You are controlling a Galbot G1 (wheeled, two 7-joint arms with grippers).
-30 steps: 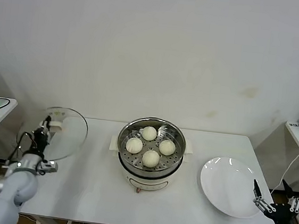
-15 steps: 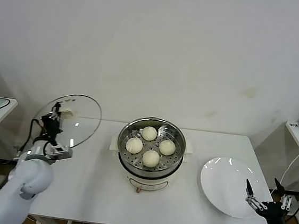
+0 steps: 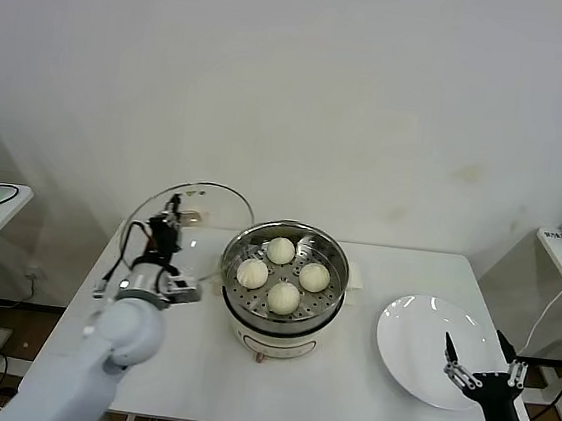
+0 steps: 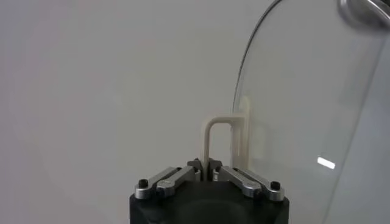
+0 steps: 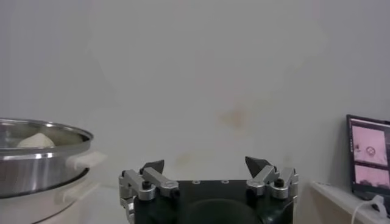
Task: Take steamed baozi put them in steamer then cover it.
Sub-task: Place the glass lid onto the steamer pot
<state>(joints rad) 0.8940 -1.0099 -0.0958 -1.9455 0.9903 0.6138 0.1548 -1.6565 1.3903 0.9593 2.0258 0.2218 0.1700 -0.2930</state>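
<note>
Four cream-white round baozi (image 3: 283, 296) sit in our shiny steel steamer (image 3: 279, 328); our left gripper (image 3: 171, 226) pinches the clear glass lid's (image 3: 223, 209) handle, lifted beside it; right gripper (image 3: 479, 364) jaws spread near the white plate (image 3: 415, 370).

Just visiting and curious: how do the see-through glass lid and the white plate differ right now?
The round clear glass lid is held up, tilted, beside the shiny steel steamer; the flat white plate lies on the table. The left end effector is shut on the lid's cream handle; the open right end effector holds nothing. Both are round.
</note>
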